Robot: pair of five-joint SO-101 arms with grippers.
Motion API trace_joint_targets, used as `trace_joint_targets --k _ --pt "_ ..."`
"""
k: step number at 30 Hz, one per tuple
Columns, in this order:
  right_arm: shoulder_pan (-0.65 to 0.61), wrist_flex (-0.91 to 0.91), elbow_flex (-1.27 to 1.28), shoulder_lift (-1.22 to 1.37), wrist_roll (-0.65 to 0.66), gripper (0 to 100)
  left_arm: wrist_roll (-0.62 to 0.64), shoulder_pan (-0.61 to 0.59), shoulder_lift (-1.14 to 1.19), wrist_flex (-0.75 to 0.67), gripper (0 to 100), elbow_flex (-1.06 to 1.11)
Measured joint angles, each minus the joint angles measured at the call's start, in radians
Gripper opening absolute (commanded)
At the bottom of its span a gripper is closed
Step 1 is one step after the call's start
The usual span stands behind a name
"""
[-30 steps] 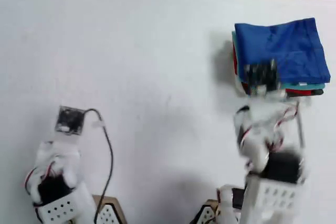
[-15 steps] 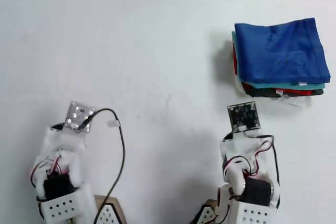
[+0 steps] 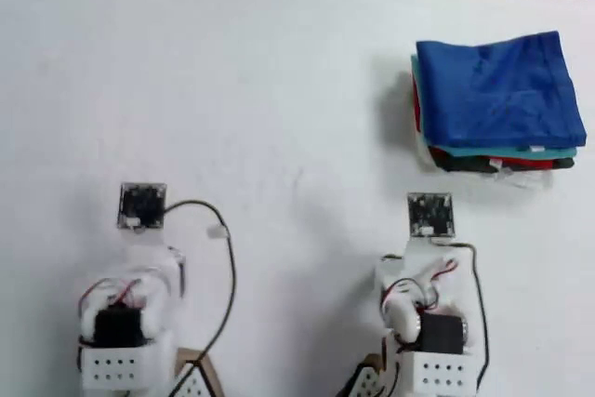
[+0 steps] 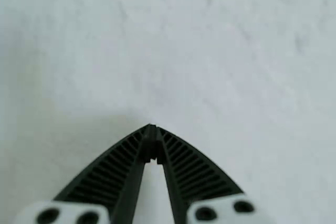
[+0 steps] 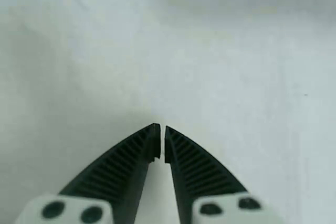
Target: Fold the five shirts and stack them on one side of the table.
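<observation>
Your stack of folded shirts [image 3: 487, 153], blue shirt [image 3: 497, 86] on top, sits toward the far right of the bench [image 3: 232, 90], well apart from both arms. Your left hand [image 4: 151, 129] hangs over bare bench with its tips pressed together. Your right hand [image 5: 159, 132] does likewise, tips all but touching.

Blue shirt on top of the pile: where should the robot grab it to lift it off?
Probably grip the blue shirt by its near edge, coming from the arms' side: the teal shirt and red shirt stick out beneath it, so that edge could be pinched alone.
</observation>
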Motion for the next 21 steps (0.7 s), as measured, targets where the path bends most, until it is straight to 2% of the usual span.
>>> trace_joint_targets --k 2,4,7,12,21 --pt "-0.029 0.003 0.0 0.0 -0.083 2.1 0.123 0.035 0.0 0.018 3 0.0" --pt "-0.048 0.003 0.002 0.0 -0.103 2.1 0.15 0.044 0.0 0.023 3 0.0" --pt "-0.048 0.003 0.002 0.0 -0.06 2.1 0.081 0.052 0.0 0.023 3 0.0" --pt "-0.049 0.003 0.002 0.0 0.031 2.1 -0.101 0.054 0.0 0.023 3 0.0" --pt "-0.049 0.003 0.002 0.0 0.035 2.1 -0.129 0.054 0.0 0.023 3 0.0"
